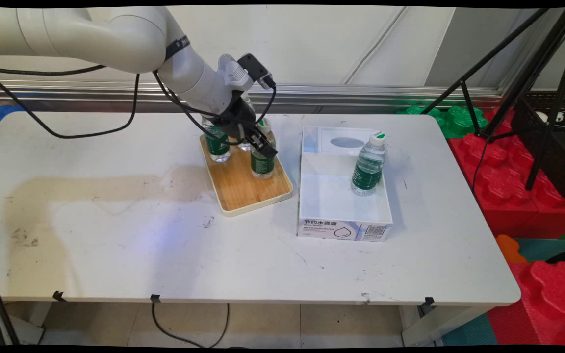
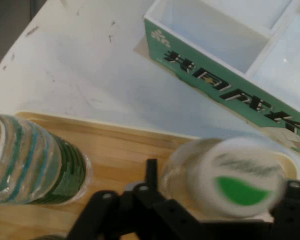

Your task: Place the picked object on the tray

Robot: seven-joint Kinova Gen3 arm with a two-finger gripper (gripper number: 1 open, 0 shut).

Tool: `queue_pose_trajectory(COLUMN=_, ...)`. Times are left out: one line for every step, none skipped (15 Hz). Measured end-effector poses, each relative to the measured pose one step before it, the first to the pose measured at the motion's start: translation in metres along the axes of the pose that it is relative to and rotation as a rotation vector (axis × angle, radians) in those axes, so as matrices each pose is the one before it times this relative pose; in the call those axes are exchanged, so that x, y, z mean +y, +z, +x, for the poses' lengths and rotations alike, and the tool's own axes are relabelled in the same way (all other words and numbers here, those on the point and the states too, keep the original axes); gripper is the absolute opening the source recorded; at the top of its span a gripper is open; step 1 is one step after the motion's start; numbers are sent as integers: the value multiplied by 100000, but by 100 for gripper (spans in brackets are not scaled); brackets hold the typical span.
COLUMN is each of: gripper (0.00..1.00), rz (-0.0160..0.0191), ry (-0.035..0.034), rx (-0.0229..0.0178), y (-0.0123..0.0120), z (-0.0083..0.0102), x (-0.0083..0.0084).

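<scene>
Now the fingers [image 1: 262, 143] straddle a bottle [image 1: 263, 159] on the wooden tray [image 1: 248, 189], closure unclear, box [image 1: 344, 196] nearby.

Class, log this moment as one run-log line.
pincer: around near bottle, closure unclear | on: wooden tray with other bottles | right: white box holding one bottle

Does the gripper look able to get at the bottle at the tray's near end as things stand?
Probably yes. The gripper is already at that bottle, its cap between the fingers in the hand view. The neighbouring bottle on the wooden tray stands clear.
</scene>
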Motion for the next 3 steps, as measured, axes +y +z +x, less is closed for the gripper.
queue_pose_trajectory(gripper=100, rz=215, ry=-269, rx=30, y=5, z=-76, x=-158)
queue_pose_trajectory(gripper=100, rz=226, ry=-102, rx=-17, y=9, z=-72, x=-140)
queue_pose_trajectory(gripper=100, rz=233, ry=-30, rx=87, y=-11, z=-50, x=-145)
